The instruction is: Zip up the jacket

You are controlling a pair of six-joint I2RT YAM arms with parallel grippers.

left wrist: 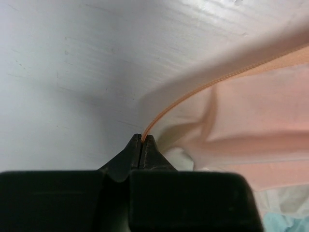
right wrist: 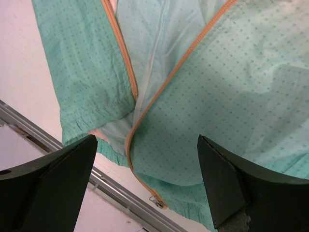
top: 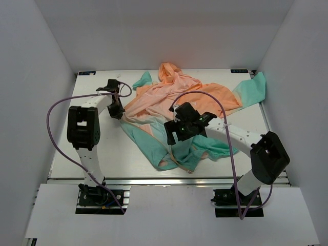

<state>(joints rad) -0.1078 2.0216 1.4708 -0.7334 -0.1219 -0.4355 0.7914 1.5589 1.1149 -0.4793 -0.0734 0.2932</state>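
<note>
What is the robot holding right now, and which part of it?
The left gripper is pinched shut on the jacket, gripping its orange zipper edge. The right gripper hangs open over the teal hem, holding nothing.

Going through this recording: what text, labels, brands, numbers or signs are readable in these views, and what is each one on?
No text is readable in any view.
Far-left label, at the back edge of the table: too small to read.
Far-right label, same edge: too small to read.
The jacket: no print, brand or tag visible in any view.
</note>
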